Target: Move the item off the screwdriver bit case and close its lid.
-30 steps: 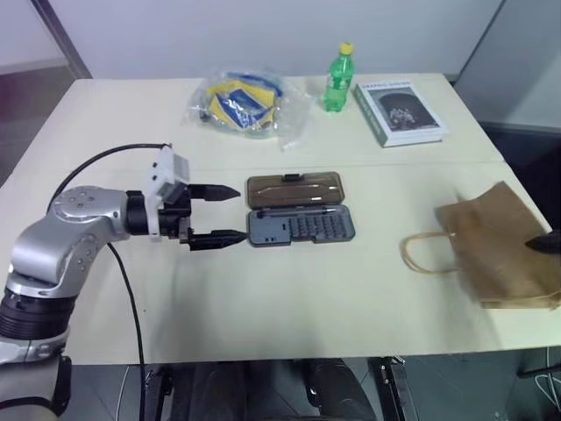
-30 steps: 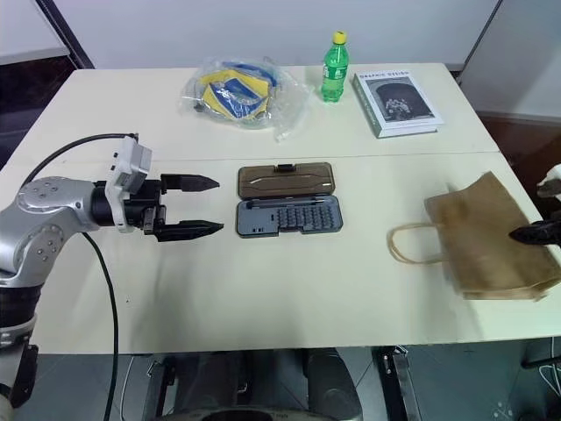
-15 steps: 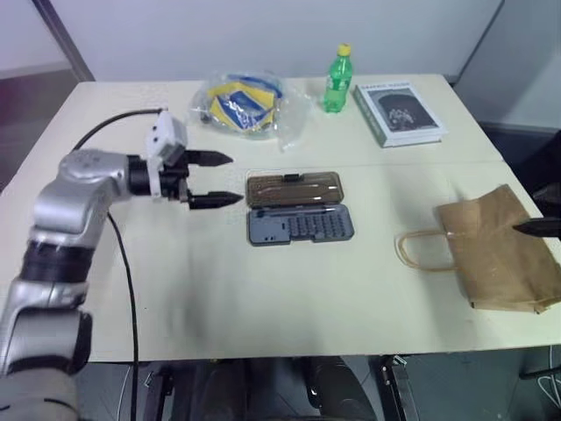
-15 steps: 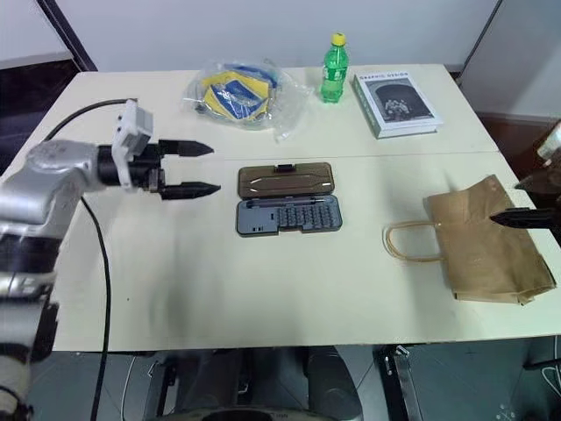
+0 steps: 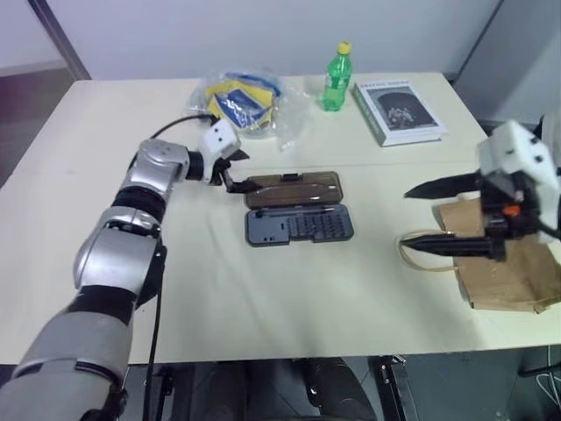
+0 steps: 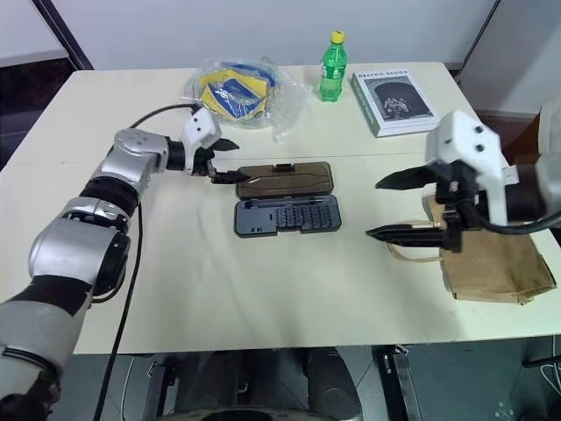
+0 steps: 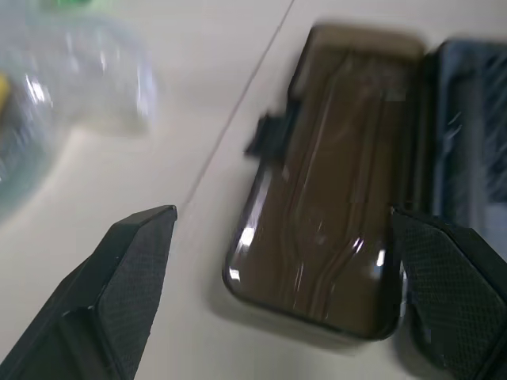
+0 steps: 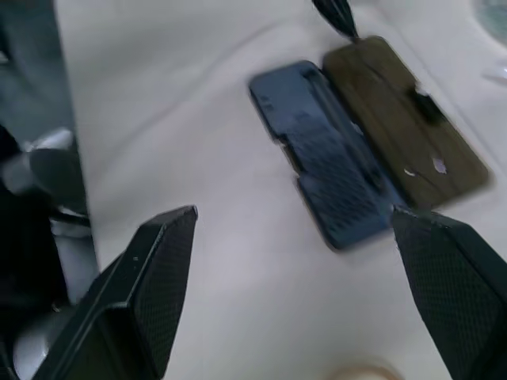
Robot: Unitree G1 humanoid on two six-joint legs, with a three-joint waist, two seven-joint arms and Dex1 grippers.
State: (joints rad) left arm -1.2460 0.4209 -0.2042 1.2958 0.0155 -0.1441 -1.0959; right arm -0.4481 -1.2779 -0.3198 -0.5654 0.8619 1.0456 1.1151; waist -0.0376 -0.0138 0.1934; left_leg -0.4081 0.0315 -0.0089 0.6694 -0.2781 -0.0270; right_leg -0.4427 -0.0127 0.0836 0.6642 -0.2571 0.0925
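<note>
The screwdriver bit case point(image 5: 301, 225) lies open mid-table, its rows of bits showing. The smoky brown lid point(image 5: 294, 188) is folded flat on the far side of it. My left gripper point(image 6: 233, 161) is open at the lid's left end, and in the left wrist view its fingers point(image 7: 136, 265) stand either side of the lid point(image 7: 333, 214). The item, a crumpled brown paper bag point(image 5: 508, 267), lies on the table to the right, apart from the case. My right gripper point(image 5: 404, 219) hangs open and empty above the table between bag and case.
A green bottle point(image 5: 338, 77), a grey-covered book point(image 5: 399, 111) and a clear plastic bag point(image 5: 241, 99) with blue-yellow contents stand along the table's far side. The bag's loop handle point(image 5: 419, 253) lies below my right fingers. The table's right edge is close behind the paper bag.
My left gripper reached forward and right to the lid's left end. My right gripper left the paper bag's right edge, opened wide, rose and swung left over the table.
</note>
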